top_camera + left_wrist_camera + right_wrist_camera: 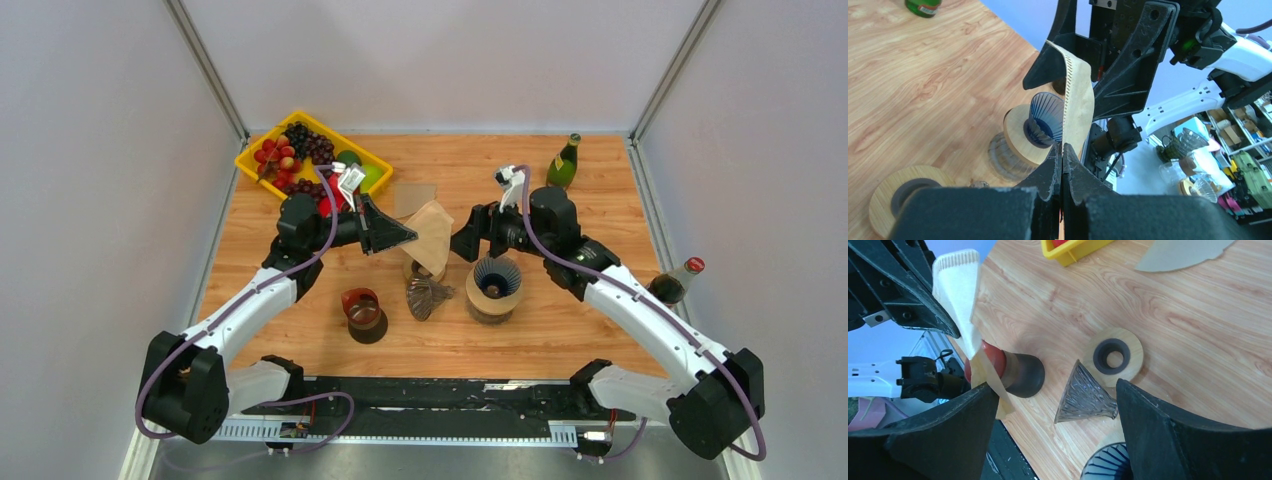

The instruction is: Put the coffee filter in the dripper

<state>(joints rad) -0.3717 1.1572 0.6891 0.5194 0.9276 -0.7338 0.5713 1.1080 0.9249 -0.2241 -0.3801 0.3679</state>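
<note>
Your left gripper (1062, 150) had its jaws closed tight on one edge of the brown paper coffee filter (1079, 95), holding it up in the air, clear of the table (560, 330). The paper curled upward from the pinch, its crimped seam showing in the left wrist view.

Your right gripper (466, 242) faced the left one from just beside it, with its jaws spread wide and nothing clamped between them. The free end of the filter was just short of those spread fingers. From the right wrist view, you could not tell whether the paper touched the finger nearest it.

The blue ribbed dripper (496, 277) stood upright on its wooden collar and glass base, just beside and below the right gripper, and it had no filter in it. The held filter hung to its left, between the two grippers.

A red-brown dripper (361, 306) stood near the left arm, a clear glass dripper (1085, 397) lay on its side, and a wooden ring (1113, 356) sat just beside it. A second filter (412, 196) lay flat farther back, near the yellow fruit tray (250, 158)
</note>
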